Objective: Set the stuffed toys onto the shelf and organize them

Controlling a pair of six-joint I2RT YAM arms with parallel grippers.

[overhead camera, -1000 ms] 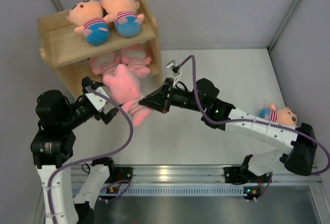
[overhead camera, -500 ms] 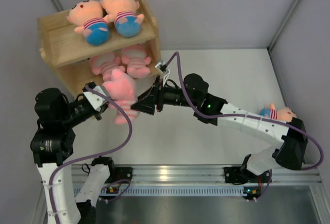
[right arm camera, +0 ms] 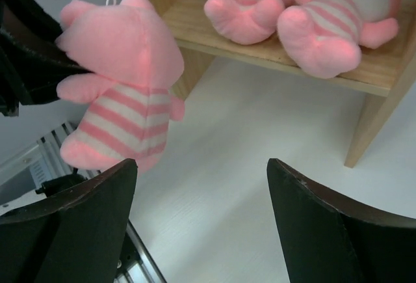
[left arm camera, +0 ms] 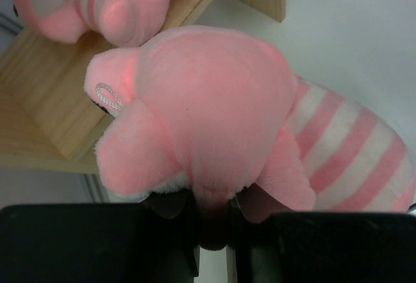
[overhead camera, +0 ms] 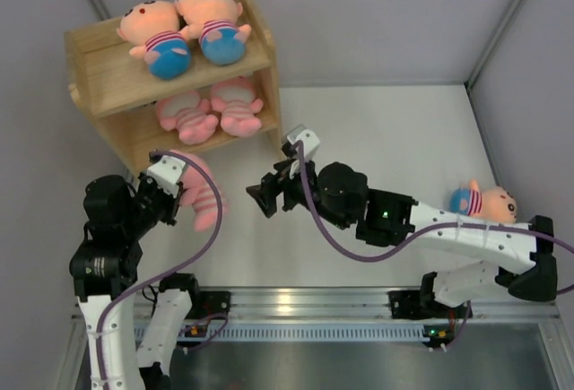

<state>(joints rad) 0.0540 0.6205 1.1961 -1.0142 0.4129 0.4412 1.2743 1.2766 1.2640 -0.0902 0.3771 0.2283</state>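
My left gripper (overhead camera: 177,195) (left arm camera: 211,206) is shut on a pink striped pig (overhead camera: 201,195) (left arm camera: 214,101), pinching a fold of plush at its head, and holds it just in front of the shelf (overhead camera: 108,81) (left arm camera: 45,120). My right gripper (overhead camera: 261,196) (right arm camera: 201,166) stands open and empty to the right of that pig (right arm camera: 123,68), apart from it. Two peach dolls (overhead camera: 154,36) (overhead camera: 213,22) lie on the top tier. Two pigs (overhead camera: 186,114) (overhead camera: 238,103) (right arm camera: 244,10) (right arm camera: 331,29) lie on the lower tier. Another doll (overhead camera: 489,200) lies at the far right.
The shelf's right side panel (right arm camera: 383,120) stands close to my right gripper. Grey walls enclose the white table (overhead camera: 377,139) on the left, back and right. A metal rail (overhead camera: 296,305) runs along the near edge by the arm bases.
My right gripper has opened, let go of the pig and drawn back to the right. My left gripper has shut on the pig and carried it down and left.
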